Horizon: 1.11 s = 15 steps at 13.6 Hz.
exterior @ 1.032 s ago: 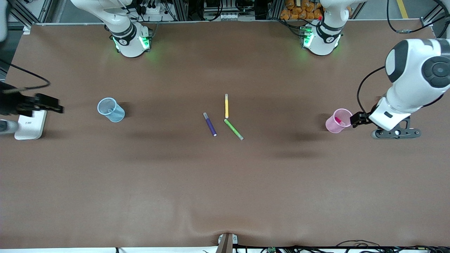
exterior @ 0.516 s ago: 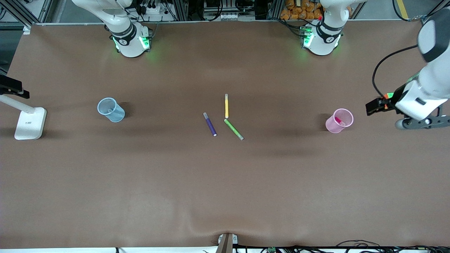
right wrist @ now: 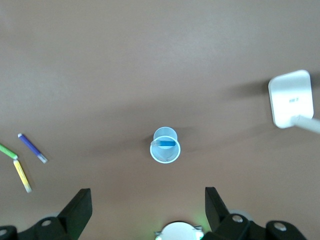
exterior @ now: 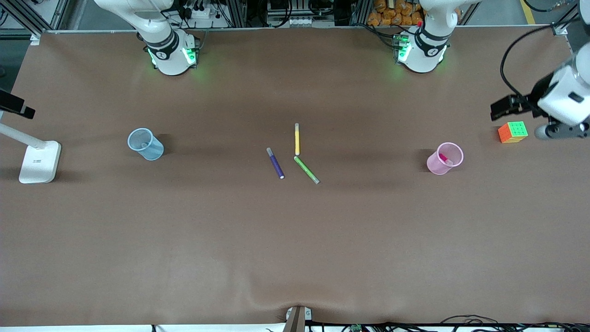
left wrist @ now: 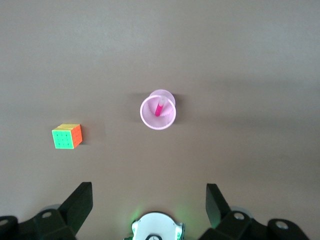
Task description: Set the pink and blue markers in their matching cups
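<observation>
On the brown table (exterior: pixel 295 240), nearest the front camera, we find the three leftover pens in the middle: the green marker (exterior: pixel 306 169), the dark purple marker (exterior: pixel 275 163) beside it, and the yellow marker (exterior: pixel 297 139) a little farther from the camera. None of them belongs to the job.

At about the same depth, toward the left arm's end, stands the pink cup (exterior: pixel 444 158) with the pink marker (exterior: pixel 445 159) inside it. Toward the right arm's end stands the blue cup (exterior: pixel 145 144), and the right wrist view shows the blue marker (right wrist: pixel 167 143) lying within it. We judge both placements done.

What has changed in the last second is the arms. The left gripper (exterior: pixel 560 131), which hung just beside the pink cup, has pulled up and away toward the table's edge, uncovering a colour cube (exterior: pixel 512 132); it now hangs beside the cube. The right arm has drawn back to the very edge of the front view, where its fingertips still show above the white lamp base (exterior: pixel 39 161).

We read this as a retreat after release. In its own wrist view the left gripper (left wrist: pixel 149 200) has its fingers spread wide with nothing between them, high above the pink cup; the right gripper (right wrist: pixel 148 204) is likewise spread and empty, high above the blue cup.
</observation>
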### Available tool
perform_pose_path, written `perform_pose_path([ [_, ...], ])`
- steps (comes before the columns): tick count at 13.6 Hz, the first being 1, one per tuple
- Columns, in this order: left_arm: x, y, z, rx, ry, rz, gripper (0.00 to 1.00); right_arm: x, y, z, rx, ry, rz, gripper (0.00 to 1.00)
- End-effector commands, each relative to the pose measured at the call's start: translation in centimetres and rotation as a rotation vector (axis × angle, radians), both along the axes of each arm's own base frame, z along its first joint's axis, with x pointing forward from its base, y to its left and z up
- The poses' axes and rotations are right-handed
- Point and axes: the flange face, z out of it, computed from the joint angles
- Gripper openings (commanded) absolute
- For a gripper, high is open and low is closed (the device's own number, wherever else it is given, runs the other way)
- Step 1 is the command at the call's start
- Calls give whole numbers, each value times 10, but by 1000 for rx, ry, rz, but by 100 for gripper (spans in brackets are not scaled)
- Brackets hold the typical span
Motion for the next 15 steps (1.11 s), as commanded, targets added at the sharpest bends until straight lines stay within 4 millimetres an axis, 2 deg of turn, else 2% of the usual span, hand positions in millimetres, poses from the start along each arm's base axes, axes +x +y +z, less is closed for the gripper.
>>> perform_pose_path([
  [1,-18,-15,19,-28,-13,-7,100,-39,8,-20,21,-27,-108,100],
  [2,-17,-15,19,-52,-13,-11,100,-45,17,-23,13,-44,-93,100],
  [5,-16,-19,26,-52,-26,-13,100,-43,12,-33,-21,-58,-96,100],
  [7,-20,-17,29,-54,-31,-26,100,-37,18,-8,-32,-102,-71,100],
  [8,-25,-24,32,-52,-36,-38,100,-32,28,-9,-52,-91,-57,100],
  [10,-29,-9,42,-70,-52,-18,100,-31,36,4,-94,-115,-29,100],
  [11,-31,-14,48,-75,-63,-27,100,-30,44,5,-101,-117,-19,100],
  [12,-40,-18,60,-77,-84,-38,100,-30,39,5,-97,-117,-31,100],
  [15,-49,-18,51,-67,-44,-35,100,-28,35,2,-89,-114,-38,100],
])
